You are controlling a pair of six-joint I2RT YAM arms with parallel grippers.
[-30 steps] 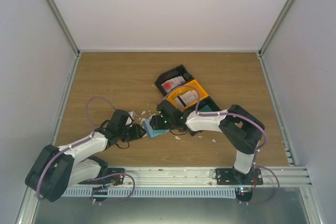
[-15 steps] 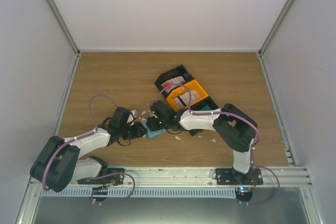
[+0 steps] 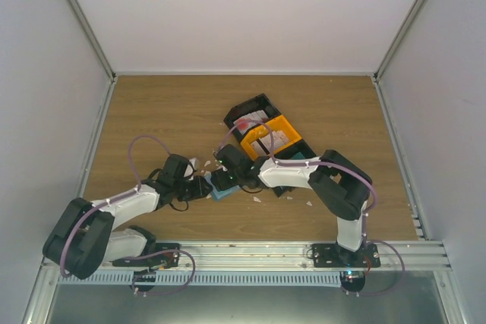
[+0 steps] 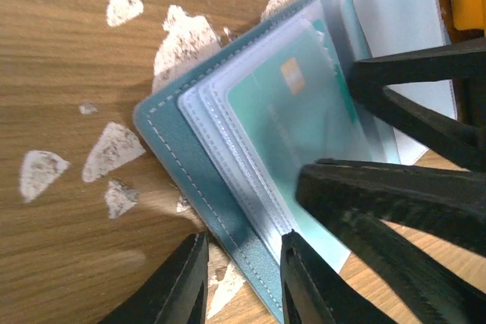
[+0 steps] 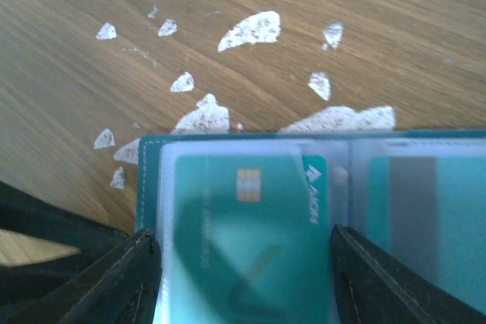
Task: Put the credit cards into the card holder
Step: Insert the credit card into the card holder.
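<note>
The blue-teal card holder [image 3: 219,194] lies open on the wood between both grippers, its cover [image 4: 182,149] and clear sleeves showing. A teal credit card [image 5: 228,263] with a gold chip sits mostly inside the left sleeve. My right gripper [image 5: 243,233] has a finger against each long edge of that card. A second teal card [image 5: 448,218] fills the neighbouring sleeve. My left gripper [image 4: 243,237] straddles the cover's near corner, one finger resting on the sleeves, the other apart over bare wood. More cards [image 3: 247,121] lie in the trays.
A black tray [image 3: 262,102] and an orange tray [image 3: 287,125] stand just behind the right arm, close to the holder. Torn white scraps [image 4: 186,43] litter the wood around the holder's far side [image 5: 250,28]. Grey walls enclose the table.
My right gripper has moved slightly further left over the card holder and now hides most of it. The left gripper has edged slightly toward the holder.
</note>
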